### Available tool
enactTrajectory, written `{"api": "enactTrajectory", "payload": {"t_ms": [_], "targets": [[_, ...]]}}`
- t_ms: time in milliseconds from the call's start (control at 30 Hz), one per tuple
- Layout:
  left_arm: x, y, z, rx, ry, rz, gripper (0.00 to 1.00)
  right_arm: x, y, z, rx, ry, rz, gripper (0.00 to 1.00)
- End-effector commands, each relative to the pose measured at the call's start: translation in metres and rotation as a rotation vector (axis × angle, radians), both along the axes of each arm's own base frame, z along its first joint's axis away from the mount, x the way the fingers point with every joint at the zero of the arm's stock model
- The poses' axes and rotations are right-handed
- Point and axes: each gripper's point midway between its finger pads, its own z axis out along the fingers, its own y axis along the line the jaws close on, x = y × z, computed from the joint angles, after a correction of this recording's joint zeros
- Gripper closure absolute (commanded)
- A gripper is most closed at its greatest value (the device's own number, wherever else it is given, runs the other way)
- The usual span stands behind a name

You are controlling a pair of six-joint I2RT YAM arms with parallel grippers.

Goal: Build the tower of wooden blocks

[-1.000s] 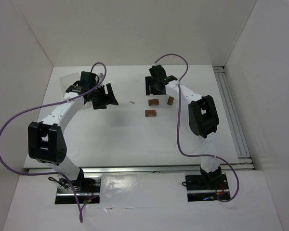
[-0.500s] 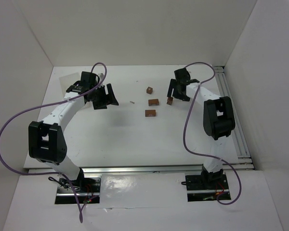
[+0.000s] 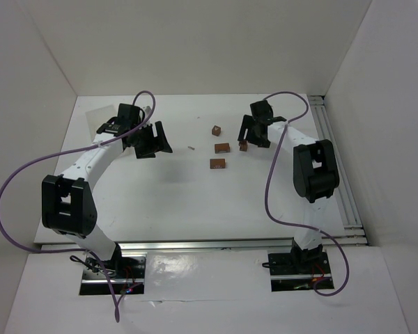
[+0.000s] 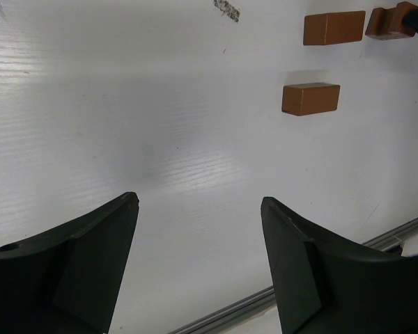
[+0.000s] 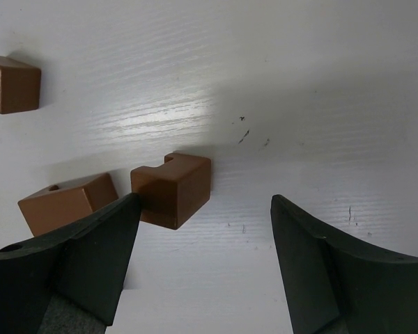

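**Right gripper straddling a notched block, off-centre**

The white table [image 3: 160, 202] carried no tower; in the overhead view the four wood blocks [image 3: 223, 147] lay singly on its far middle, none resting on another, so by my judgement the build had not begun. The right arm [image 3: 303, 156] reached in over that cluster, while the left arm [image 3: 90, 163] hung well apart from it to the left; the right was plainly the nearer.

The left gripper [image 4: 198, 205] stood spread wide with bare table between its fingers and nothing held; two bricks lay ahead of it and off to its right, out of its reach as posed.

The right gripper [image 5: 205, 207] was also parted and grasping nothing; the notched block [image 5: 173, 189] lay on the table inside the gap, yet not centred. It sat hard against the finger on the left of the wrist view, touching it or very nearly, with a broad strip of table between it and the other finger. It was close to a cube, so it offered no real long axis, and it lay turned at a slant to the finger faces. A neighbouring brick [image 5: 66, 202] lay just beside it, partly behind that same finger.

A closing stroke would likely push the block sideways before pinching it; shifting toward the block's side first seemed wiser.

A pale sliver [image 3: 191, 147] lay between the two grippers, touching nothing.
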Motion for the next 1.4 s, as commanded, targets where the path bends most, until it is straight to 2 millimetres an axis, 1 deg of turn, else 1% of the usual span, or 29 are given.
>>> {"api": "enactTrajectory", "payload": {"t_ms": [0,100,133,167,267,300,333,367,400,433,467,533,567,667,700,800,833,900,933,967,1000,1033,1067,1100,1167,1233,1267,1333,1367], "targets": [[0.005,-0.004,0.010,-0.011,-0.036,-0.012,0.16,0.007,0.012,0.007,0.026,-0.037,0.018,0.18],[0.005,-0.004,0.010,-0.011,-0.036,-0.012,0.16,0.008,0.011,0.007,0.019,-0.039,0.013,0.21],[0.005,-0.004,0.010,-0.011,-0.036,-0.012,0.16,0.007,0.011,0.001,0.016,-0.027,0.012,0.21],[0.005,-0.002,0.009,-0.004,-0.037,-0.007,0.16,0.010,0.011,0.005,0.018,-0.037,0.013,0.21],[0.005,-0.002,0.009,-0.004,-0.037,-0.007,0.16,0.009,0.016,-0.009,0.010,-0.005,0.022,0.22],[0.005,-0.002,0.009,-0.004,-0.037,-0.007,0.16,0.014,0.017,-0.006,0.013,-0.016,0.022,0.22],[0.005,-0.002,0.009,-0.004,-0.037,-0.007,0.16,0.011,0.016,-0.017,0.000,0.011,0.029,0.22],[0.005,-0.002,0.009,-0.004,-0.037,-0.007,0.16,0.015,0.015,-0.016,-0.007,0.003,0.023,0.22],[0.003,-0.002,0.006,-0.002,-0.028,-0.007,0.16,0.014,0.020,-0.018,-0.009,0.012,0.032,0.22],[0.003,-0.002,0.006,-0.002,-0.028,-0.007,0.16,0.016,0.018,-0.020,-0.019,0.015,0.026,0.22],[0.003,-0.002,0.006,-0.002,-0.028,-0.007,0.16,0.015,0.018,-0.026,-0.023,0.029,0.026,0.23],[0.003,-0.002,0.006,-0.002,-0.028,-0.007,0.16,0.013,0.023,-0.026,-0.023,0.029,0.035,0.23],[0.003,-0.002,0.006,-0.002,-0.028,-0.007,0.16,0.013,0.022,-0.031,-0.026,0.037,0.035,0.23],[0.004,-0.001,0.005,0.005,-0.029,-0.001,0.16,0.013,0.022,-0.031,-0.026,0.038,0.035,0.23],[0.004,-0.001,0.005,0.005,-0.029,-0.001,0.16,0.013,0.021,-0.031,-0.033,0.036,0.030,0.25],[0.004,-0.001,0.005,0.005,-0.029,-0.001,0.16,0.015,0.017,-0.022,-0.056,0.013,0.033,0.27],[0.004,-0.001,0.005,0.005,-0.029,-0.001,0.17,0.013,0.016,-0.023,-0.059,0.023,0.033,0.29],[0.004,-0.001,0.005,0.005,-0.029,-0.001,0.18,0.015,0.012,-0.017,-0.078,0.007,0.017,0.39],[0.004,-0.001,0.005,0.005,-0.029,-0.001,0.18,0.015,0.016,-0.011,-0.080,-0.007,0.033,0.45],[0.003,-0.002,0.006,-0.002,-0.028,-0.007,0.18,0.016,0.014,-0.004,-0.087,-0.016,0.025,0.54],[0.003,-0.002,0.006,-0.002,-0.028,-0.007,0.18,0.018,0.011,0.007,-0.096,-0.042,0.012,0.59],[0.003,-0.002,0.006,-0.002,-0.028,-0.007,0.18,0.018,0.015,0.018,-0.104,-0.066,0.013,0.61],[0.003,-0.002,0.006,-0.002,-0.028,-0.007,0.18,0.011,0.017,0.021,-0.121,-0.071,0.030,0.61],[0.003,-0.002,0.006,-0.002,-0.028,-0.007,0.18,0.010,0.020,0.041,-0.121,-0.116,0.040,0.61],[0.004,0.000,0.009,0.008,-0.042,-0.008,0.18,-0.002,0.030,0.050,-0.118,-0.122,0.067,0.61],[0.004,0.000,0.011,0.008,-0.042,-0.008,0.18,-0.011,0.041,0.069,-0.101,-0.151,0.084,0.61],[0.004,0.000,0.011,0.008,-0.042,-0.008,0.18,-0.024,0.055,0.065,-0.102,-0.142,0.121,0.61],[0.004,0.000,0.011,0.008,-0.042,-0.008,0.18,-0.037,0.069,0.067,-0.094,-0.138,0.139,0.61],[0.004,0.000,0.011,0.008,-0.042,-0.008,0.18,-0.047,0.080,0.066,-0.102,-0.133,0.168,0.61]]}}
